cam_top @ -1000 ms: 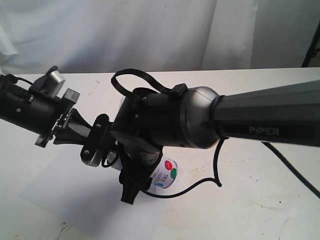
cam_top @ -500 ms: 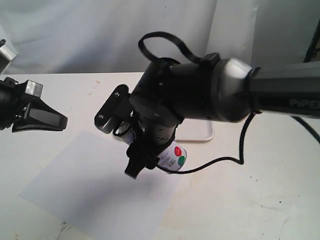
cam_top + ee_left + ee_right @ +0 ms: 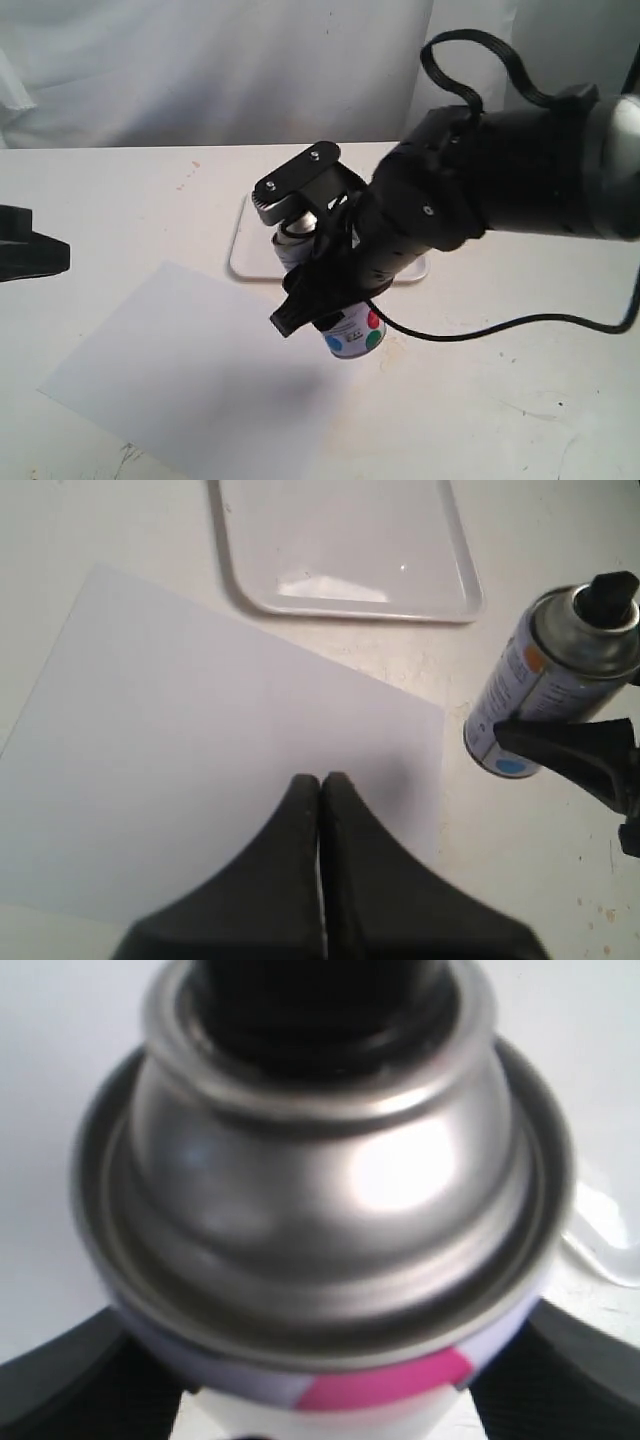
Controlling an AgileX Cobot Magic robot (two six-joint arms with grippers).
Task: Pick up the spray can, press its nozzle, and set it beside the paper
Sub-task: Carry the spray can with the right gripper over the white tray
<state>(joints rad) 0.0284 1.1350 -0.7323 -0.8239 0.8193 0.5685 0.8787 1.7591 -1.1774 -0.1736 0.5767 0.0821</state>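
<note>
The spray can [image 3: 356,336] is tilted, its top leaning left, just off the right edge of the paper [image 3: 190,370], its coloured dots facing the camera. My right gripper [image 3: 325,310] is shut on its body from the side. In the left wrist view the can [image 3: 540,690] shows its black nozzle [image 3: 610,595] uncovered, with a right finger [image 3: 575,752] across its label. I cannot tell whether its base touches the table. The right wrist view is filled by the can's silver dome [image 3: 330,1160], the nozzle [image 3: 320,1000] and my right gripper [image 3: 320,1405]. My left gripper [image 3: 321,780] is shut and empty over the paper [image 3: 220,740].
A white rimmed tray [image 3: 248,250] lies behind the paper, also seen in the left wrist view as the tray [image 3: 345,595]. My left gripper [image 3: 35,256] sits at the far left edge. A black cable [image 3: 480,325] trails over the table on the right.
My right arm has carried the can rightward, from over the paper to just past its right edge. My left arm has drawn back to the far left.
</note>
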